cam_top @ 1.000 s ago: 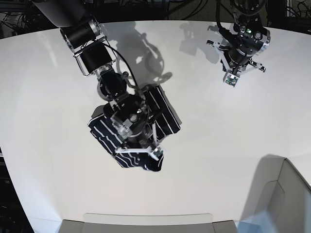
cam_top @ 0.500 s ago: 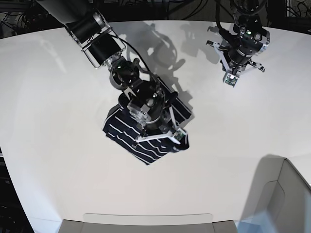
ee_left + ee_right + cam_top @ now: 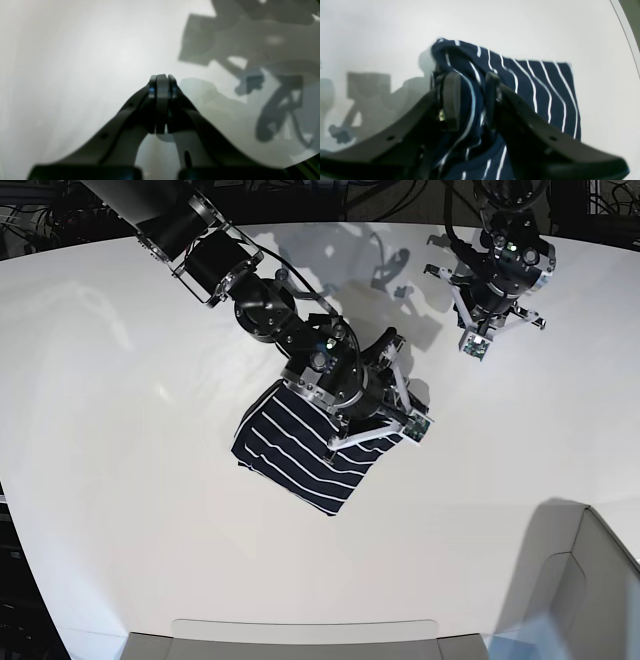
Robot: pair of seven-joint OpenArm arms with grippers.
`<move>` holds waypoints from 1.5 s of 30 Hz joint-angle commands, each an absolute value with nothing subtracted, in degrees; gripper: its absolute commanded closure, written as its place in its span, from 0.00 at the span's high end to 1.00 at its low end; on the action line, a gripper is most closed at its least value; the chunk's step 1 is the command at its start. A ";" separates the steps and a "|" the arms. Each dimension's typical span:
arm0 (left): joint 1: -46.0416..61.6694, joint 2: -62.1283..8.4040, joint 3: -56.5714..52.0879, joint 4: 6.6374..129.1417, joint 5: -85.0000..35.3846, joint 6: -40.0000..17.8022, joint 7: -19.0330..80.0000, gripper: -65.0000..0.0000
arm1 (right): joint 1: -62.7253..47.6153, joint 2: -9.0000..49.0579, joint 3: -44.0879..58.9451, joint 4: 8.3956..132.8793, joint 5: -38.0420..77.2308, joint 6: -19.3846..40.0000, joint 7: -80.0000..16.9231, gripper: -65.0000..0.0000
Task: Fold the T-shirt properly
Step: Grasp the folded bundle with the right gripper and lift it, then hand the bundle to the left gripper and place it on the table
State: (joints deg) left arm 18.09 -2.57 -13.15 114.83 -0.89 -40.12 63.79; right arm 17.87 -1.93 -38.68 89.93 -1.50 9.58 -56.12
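T-shirt (image 3: 535, 87) bunched between right tool (image 3: 470, 100) jaws.

The T-shirt (image 3: 300, 450) is lying folded near the middle of the table (image 3: 110, 480). The right hand (image 3: 470, 100) is sitting over the shirt's far-right edge, a bunch of cloth between its fingers. The left hand (image 3: 490, 300) is hanging well apart, over the table's far side, fingers pressed together.

A broad white worktop (image 3: 120, 480) with a curved edge fills the scene, brightly lit and crossed by hard grey shadows near 12 o'clock. Dark cables (image 3: 30, 220) crowd behind it; a pale grey bin (image 3: 590, 580) sits at 5 o'clock.
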 commanded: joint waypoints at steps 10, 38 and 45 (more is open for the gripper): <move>14.20 -2.59 -12.79 116.09 -1.10 -40.00 62.37 0.00 | 21.23 4.00 -21.41 93.76 -0.40 9.45 -55.08 0.24; 4.35 -2.24 18.77 96.66 13.23 -40.00 55.52 0.00 | 24.57 14.73 -25.80 72.04 5.49 9.54 -48.66 0.00; -6.81 -2.51 -12.44 97.80 14.99 -40.00 55.69 0.00 | 12.53 21.32 -37.23 98.59 5.58 25.54 -53.05 0.00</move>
State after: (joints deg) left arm -6.55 -3.68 -13.80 96.88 16.84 -38.94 56.97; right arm 10.68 20.32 -38.22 98.24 6.74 26.11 -52.60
